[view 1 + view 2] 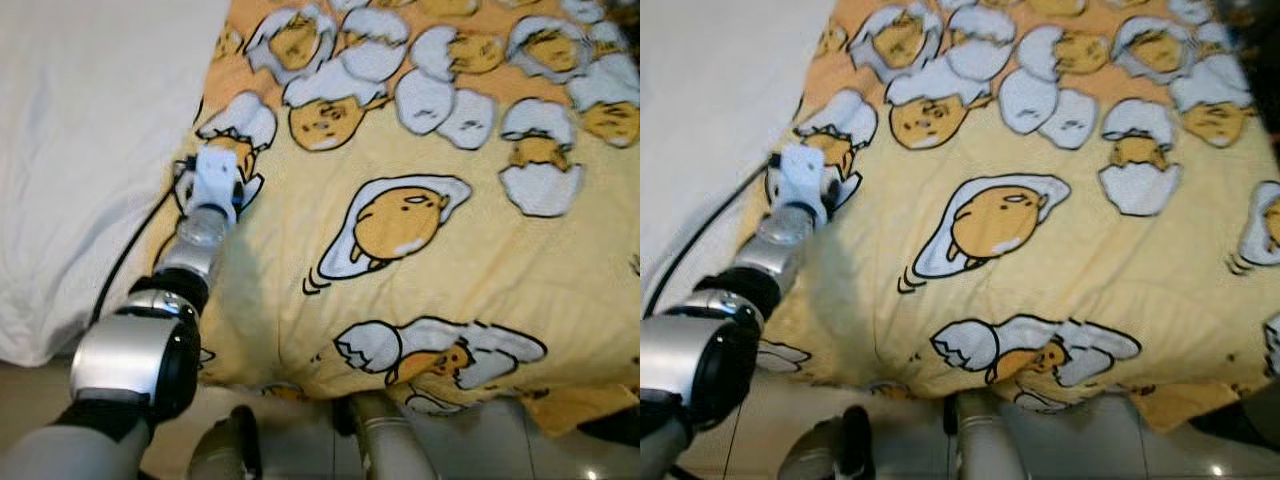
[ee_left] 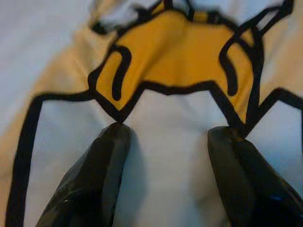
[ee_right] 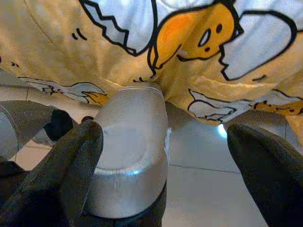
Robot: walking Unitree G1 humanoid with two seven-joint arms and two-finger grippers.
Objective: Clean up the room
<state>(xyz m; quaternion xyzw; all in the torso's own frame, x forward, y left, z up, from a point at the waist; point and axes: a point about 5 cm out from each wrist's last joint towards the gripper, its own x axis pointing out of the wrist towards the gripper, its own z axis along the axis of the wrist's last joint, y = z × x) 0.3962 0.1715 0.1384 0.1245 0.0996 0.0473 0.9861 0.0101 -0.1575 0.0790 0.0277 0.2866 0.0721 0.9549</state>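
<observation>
A yellow blanket [image 1: 450,290] printed with cartoon eggs covers the bed and hangs over its near edge. My left arm reaches forward to the blanket's left border, where the left gripper [image 2: 173,137] is open. Both black fingers [image 2: 102,161] rest on a white patch of the print, and no fabric is pinched between them. My right gripper [image 3: 164,130] is above the floor near the blanket's hanging edge [image 3: 189,90], and open with nothing between its fingers [image 3: 71,170].
A white sheet [image 1: 90,150] lies left of the blanket. A black cable [image 1: 130,255] runs along the left arm over that sheet. Pale tiled floor [image 1: 580,450] shows under the bed edge, with a silver part of my own body [image 1: 385,440] close to it.
</observation>
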